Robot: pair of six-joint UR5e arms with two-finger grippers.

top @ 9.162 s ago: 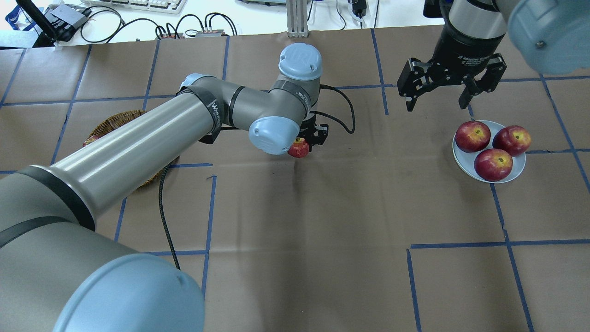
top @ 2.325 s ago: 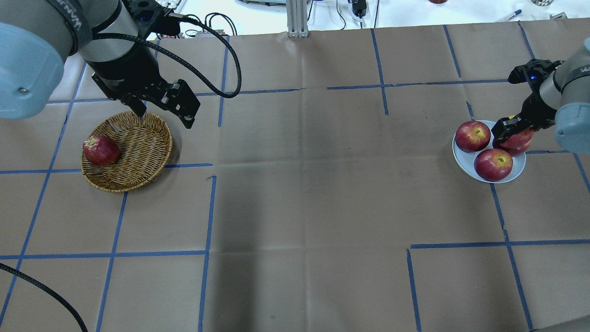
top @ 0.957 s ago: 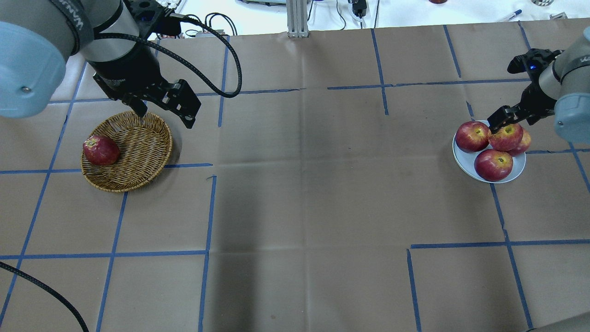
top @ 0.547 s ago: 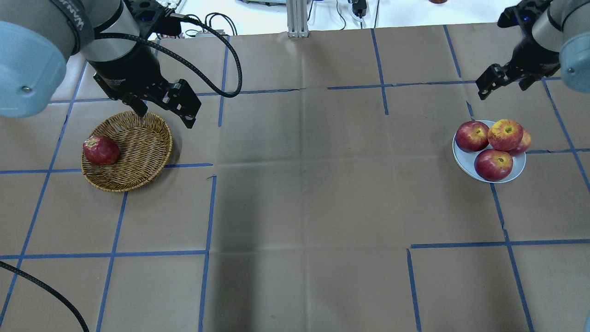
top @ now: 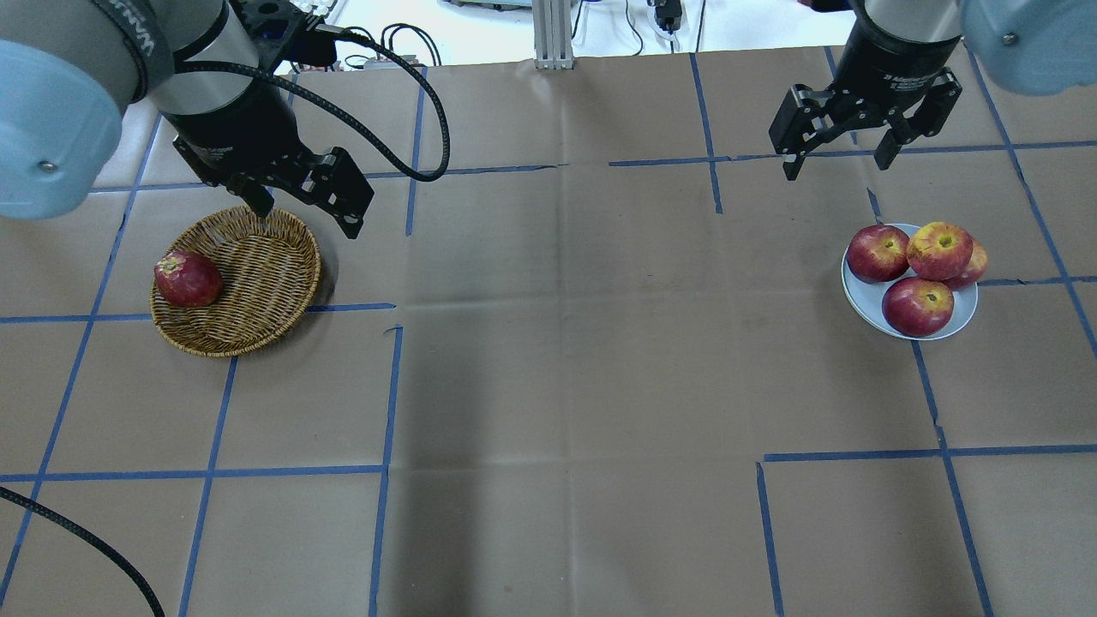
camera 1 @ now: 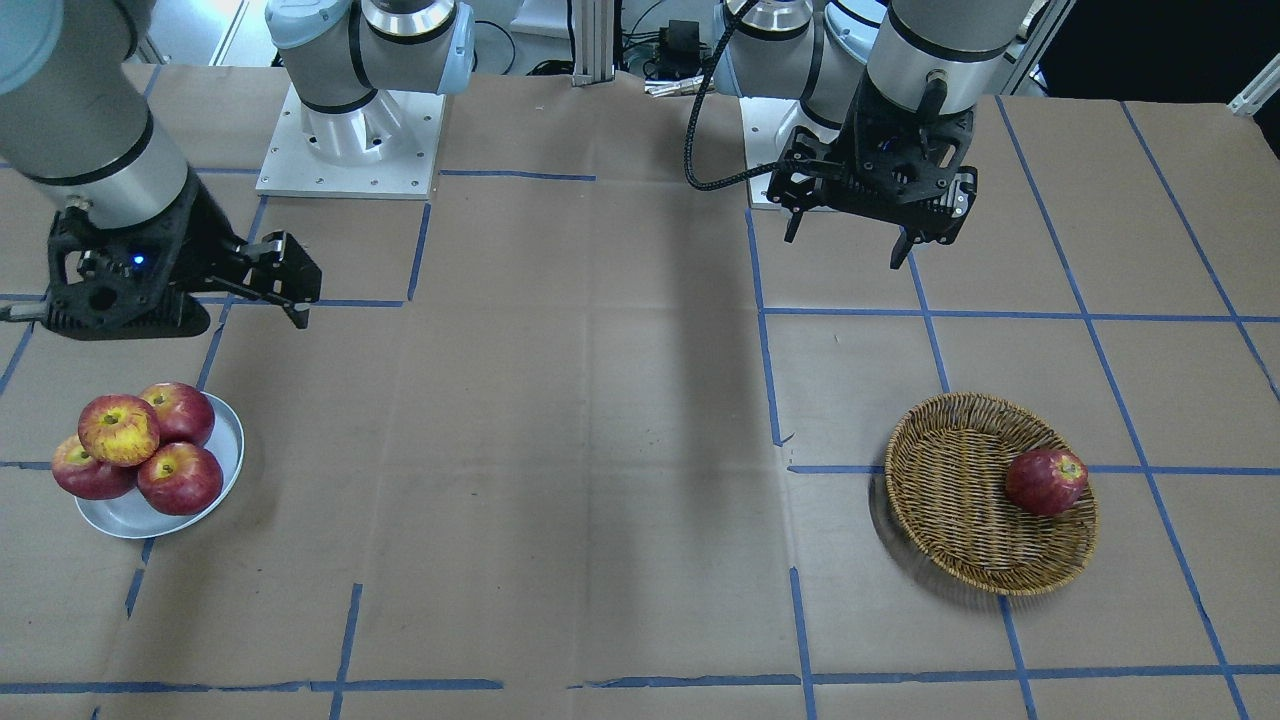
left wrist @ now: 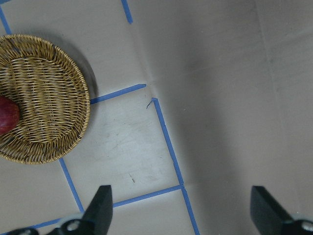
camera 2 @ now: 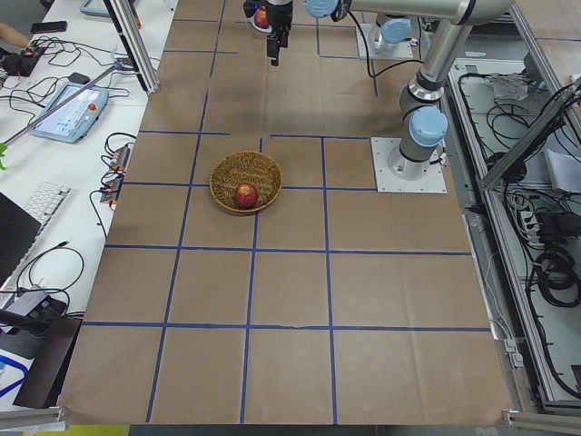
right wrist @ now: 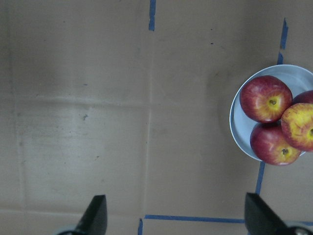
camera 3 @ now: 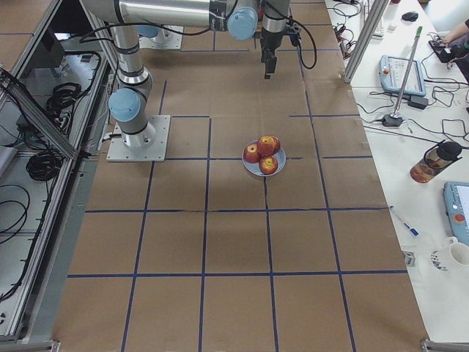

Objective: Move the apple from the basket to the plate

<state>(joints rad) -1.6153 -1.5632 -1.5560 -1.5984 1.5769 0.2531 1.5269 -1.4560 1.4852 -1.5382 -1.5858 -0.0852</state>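
I find the yellow-streaked apple (top: 939,250) on the small pale plate (top: 864,307), on the robot's right half of the table (top: 557,386), well in from every edge. It does not touch the plate itself. It lies on top of the three dark red apples (top: 917,306) that fill the plate, with its stem hollow turned upward. The overhead view makes this pile look almost flat; the front-facing view shows better that the streaked one sits higher than the others.

The right gripper (top: 836,169) hangs high over bare brown paper, beside the plate toward the table's middle. Its fingers are spread wide with nothing between them. Its wrist camera agrees: a dark fingertip (right wrist: 95,215) near each bottom corner and only paper between. There the plate is cut by the right border, so one red apple is nearly hidden.

The wicker basket (top: 257,283) lies on the left half of the table. A lone red apple (top: 187,279) rests against its rim on the side of the table's left end. The left gripper (top: 307,218) is raised beside the basket, also toward the middle, with its fingers wide apart and empty. In its wrist camera only a sliver of that apple shows — overhead I see it whole.
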